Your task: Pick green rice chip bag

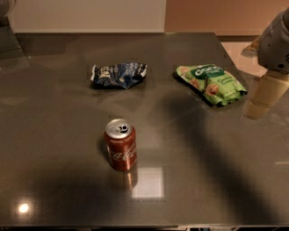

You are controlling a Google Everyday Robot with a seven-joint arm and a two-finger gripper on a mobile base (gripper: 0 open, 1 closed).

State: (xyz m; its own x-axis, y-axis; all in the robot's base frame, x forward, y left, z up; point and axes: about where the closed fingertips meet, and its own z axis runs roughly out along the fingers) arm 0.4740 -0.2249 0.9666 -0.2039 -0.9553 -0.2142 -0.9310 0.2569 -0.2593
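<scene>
On the grey table (216,171), at the far right side: the green bag (211,83), lying flat, with round chips pictured on it. Just right of the bag, by the table's edge: the gripper (263,97), pale and tilted, not touching the bag. It is wide open. Left of the green bag, well apart: a crumpled blue bag (118,74). Nearer, standing upright: a red can (120,144).

Glossy grey table (212,189) with 2 light reflections (23,208), white wall (90,13) behind
</scene>
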